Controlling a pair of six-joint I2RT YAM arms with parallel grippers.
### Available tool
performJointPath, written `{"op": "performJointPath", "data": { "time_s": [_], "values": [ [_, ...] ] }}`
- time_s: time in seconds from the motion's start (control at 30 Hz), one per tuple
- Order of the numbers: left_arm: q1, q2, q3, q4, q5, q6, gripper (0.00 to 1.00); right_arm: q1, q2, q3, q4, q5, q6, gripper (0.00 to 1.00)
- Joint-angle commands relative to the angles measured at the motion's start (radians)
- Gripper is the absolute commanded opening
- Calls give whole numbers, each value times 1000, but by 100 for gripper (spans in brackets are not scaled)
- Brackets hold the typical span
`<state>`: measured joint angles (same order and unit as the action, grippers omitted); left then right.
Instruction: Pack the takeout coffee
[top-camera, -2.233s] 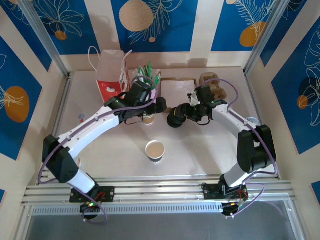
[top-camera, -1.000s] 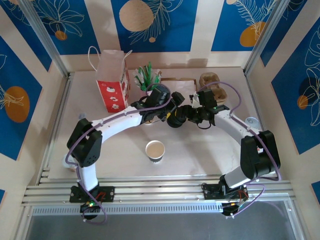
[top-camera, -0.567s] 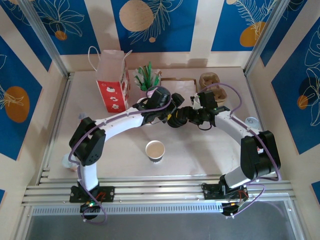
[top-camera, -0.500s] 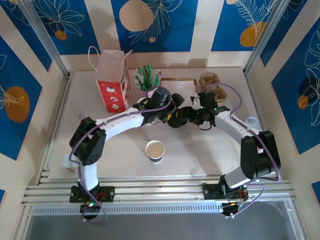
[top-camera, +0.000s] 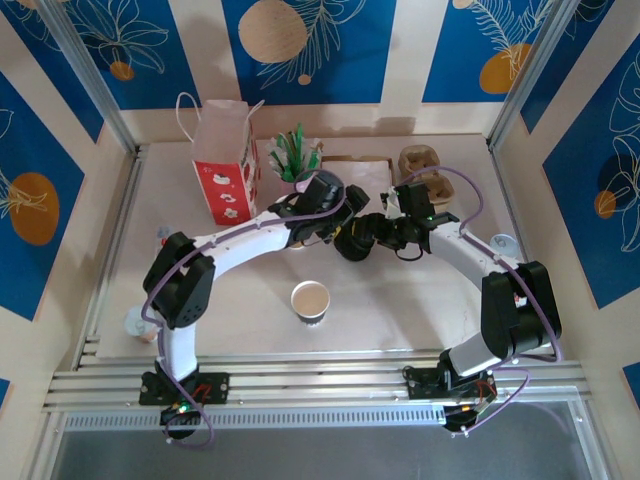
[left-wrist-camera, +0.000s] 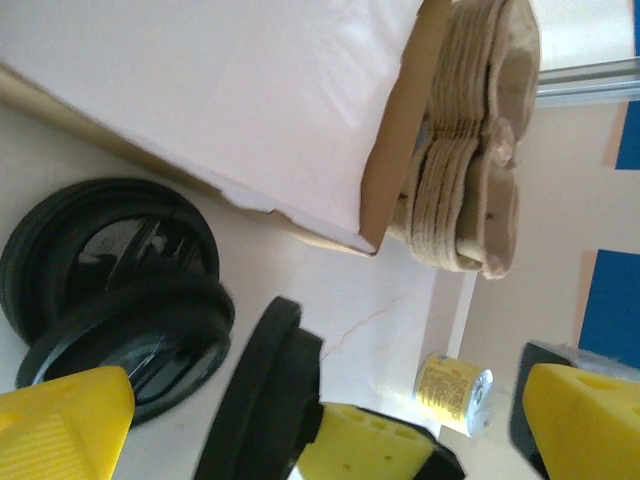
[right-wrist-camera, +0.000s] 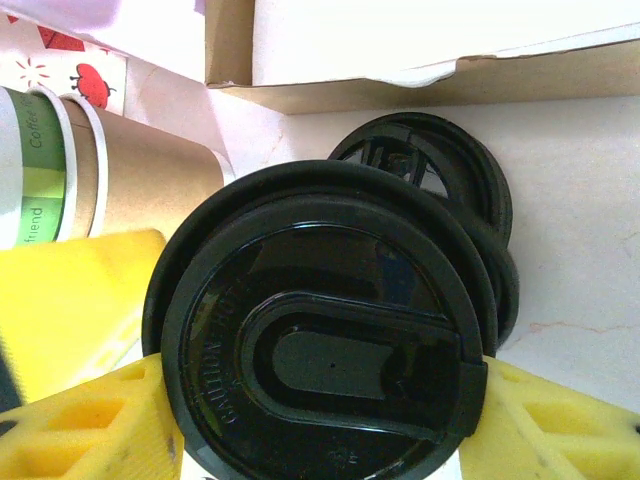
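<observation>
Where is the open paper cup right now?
In the top view the open paper cup stands alone near the middle of the table, between the two arms, nearer their bases than the black lids behind it.

Cup (top-camera: 310, 300) upright, lidless; black lid (right-wrist-camera: 320, 345) in right gripper (right-wrist-camera: 322, 435).

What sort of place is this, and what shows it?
Probably a mock café takeout station, staged for robots: paper cup, black lids, cup carriers and a paper bag.
</observation>
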<state>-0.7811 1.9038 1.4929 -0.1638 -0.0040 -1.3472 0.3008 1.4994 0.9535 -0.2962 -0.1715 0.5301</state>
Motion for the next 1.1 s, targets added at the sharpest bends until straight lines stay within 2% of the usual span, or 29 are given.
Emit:
{"op": "performJointPath", "data": {
  "time_s": [0.0,0.23,0.33,0.5,0.63,0.77,0.93,1.07],
  "values": [
    [27,-1,92,-74,-45,73,100,6,-5,30,-14,-2,-18,61],
    [89,-60,170,-179,-71,182,100,13,-18,51,-66,35,-42,61],
    [116,-127,221,-266,-114,315,100,28,-54,56,-110,63,-65,61],
    [131,-286,240,-424,-269,616,100,98,-142,59,-220,150,-119,61],
    [132,-475,107,-457,-378,808,100,184,-241,71,-313,217,-143,60],
    [133,-694,-99,-447,-468,920,100,315,-310,108,-409,289,-144,60],
    [132,-922,-315,-454,-548,1024,100,523,-305,187,-553,455,-117,60],
    [132,-1057,-454,-446,-630,1093,100,640,-274,219,-598,491,-65,60]
  ]
}}
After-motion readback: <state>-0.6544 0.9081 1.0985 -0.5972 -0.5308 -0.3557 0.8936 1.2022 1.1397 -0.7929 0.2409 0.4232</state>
